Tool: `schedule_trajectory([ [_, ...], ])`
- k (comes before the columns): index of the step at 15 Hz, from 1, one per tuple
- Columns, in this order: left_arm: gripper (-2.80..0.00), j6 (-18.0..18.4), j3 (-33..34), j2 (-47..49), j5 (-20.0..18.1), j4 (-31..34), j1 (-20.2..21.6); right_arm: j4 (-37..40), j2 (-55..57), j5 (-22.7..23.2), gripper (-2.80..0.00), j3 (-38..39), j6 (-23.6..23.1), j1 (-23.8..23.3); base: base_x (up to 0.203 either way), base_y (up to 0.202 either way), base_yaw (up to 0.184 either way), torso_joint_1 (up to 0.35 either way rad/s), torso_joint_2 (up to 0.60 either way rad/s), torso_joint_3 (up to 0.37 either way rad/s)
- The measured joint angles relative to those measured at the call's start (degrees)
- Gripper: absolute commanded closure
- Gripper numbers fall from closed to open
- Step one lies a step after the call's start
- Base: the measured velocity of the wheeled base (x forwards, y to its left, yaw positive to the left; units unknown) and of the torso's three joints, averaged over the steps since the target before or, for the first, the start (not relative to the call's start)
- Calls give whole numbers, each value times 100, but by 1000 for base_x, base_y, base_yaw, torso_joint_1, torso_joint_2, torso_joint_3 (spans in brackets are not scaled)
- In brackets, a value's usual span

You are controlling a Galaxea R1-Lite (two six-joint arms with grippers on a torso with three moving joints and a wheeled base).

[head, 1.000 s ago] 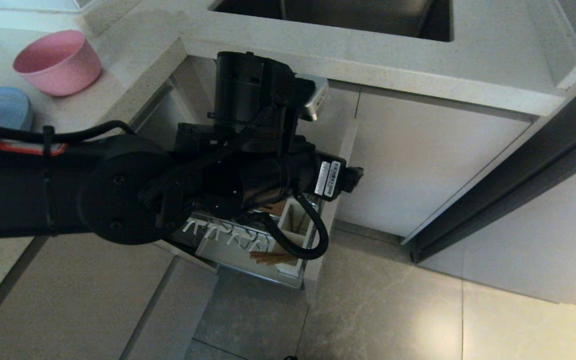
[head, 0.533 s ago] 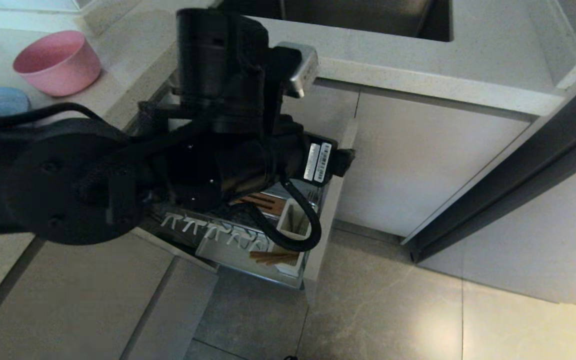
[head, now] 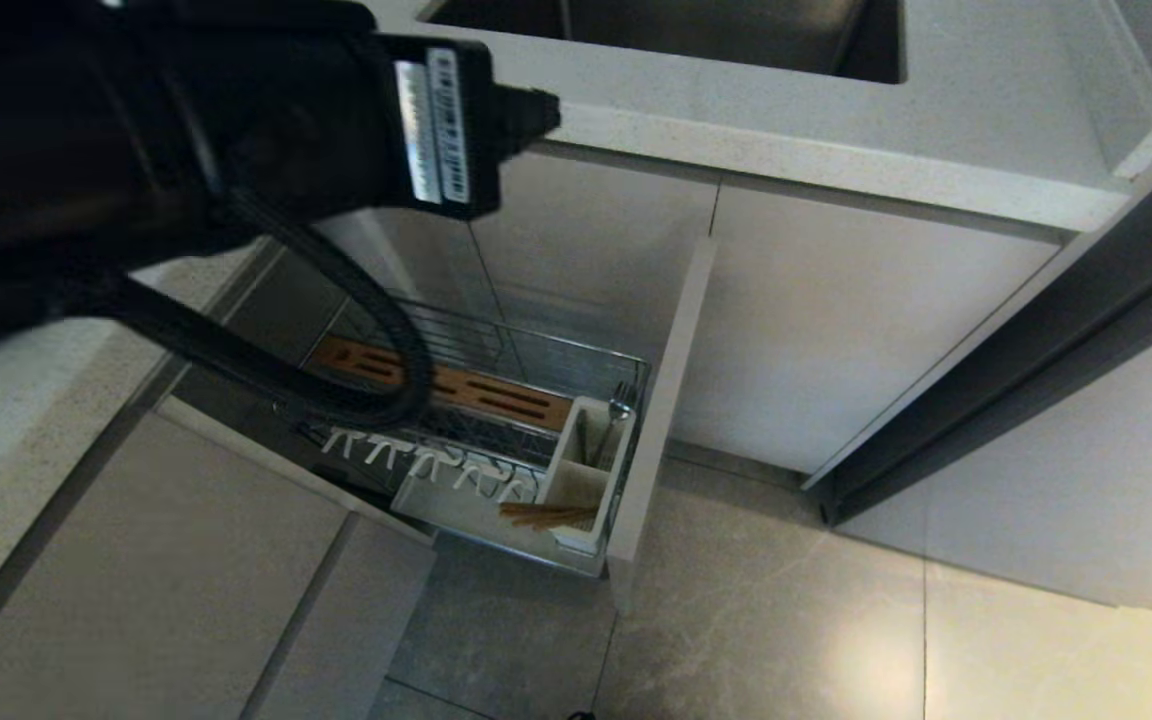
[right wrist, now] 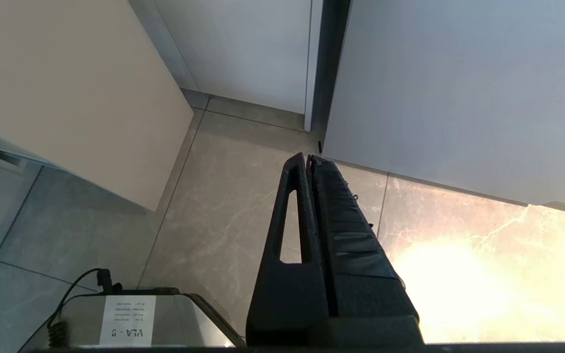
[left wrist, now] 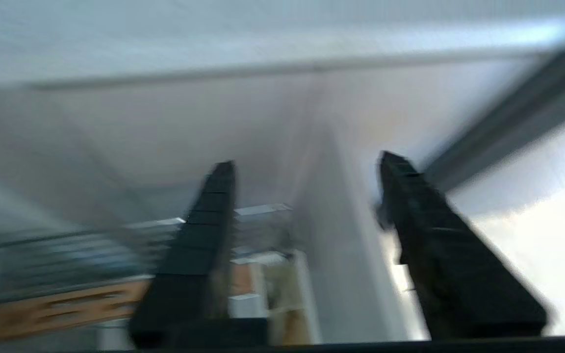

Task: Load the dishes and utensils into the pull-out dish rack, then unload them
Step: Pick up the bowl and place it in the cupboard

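While right gripper (right wrist: 307, 159) hangs closed, box label (right wrist: 126, 327) reads "VLA".

I see a pale speckled counter (head: 816, 150) running across twelve o'clock, with a dark sink (head: 696, 35) cut into it. Beige cabinet doors (head: 866, 330) stand below. Grey marbled floor tiles (head: 786, 620) fill five o'clock, with a bright glare patch (head: 886, 650) on them.
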Motion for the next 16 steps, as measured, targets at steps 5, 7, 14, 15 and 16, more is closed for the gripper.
schedule_trajectory([
  [5,0,364,320,-951,62,5,998,0,0,0,0,0,2,0,0,0,0,0,0,0],
  [7,0,413,523,-1290,-106,7,1742,0,0,0,0,0,0,0,0,0,0,0,0,0],
  [14,0,411,2009,-3004,-1695,71,4969,0,0,-2,0,0,2,0,0,0,0,0,0,0],
  [15,0,388,2327,-3272,-1896,74,5216,0,0,0,0,0,0,0,0,0,0,0,0,0],
  [16,0,358,2647,-3533,-1992,86,5376,0,0,-1,0,0,-2,0,0,0,0,0,0,0],
])
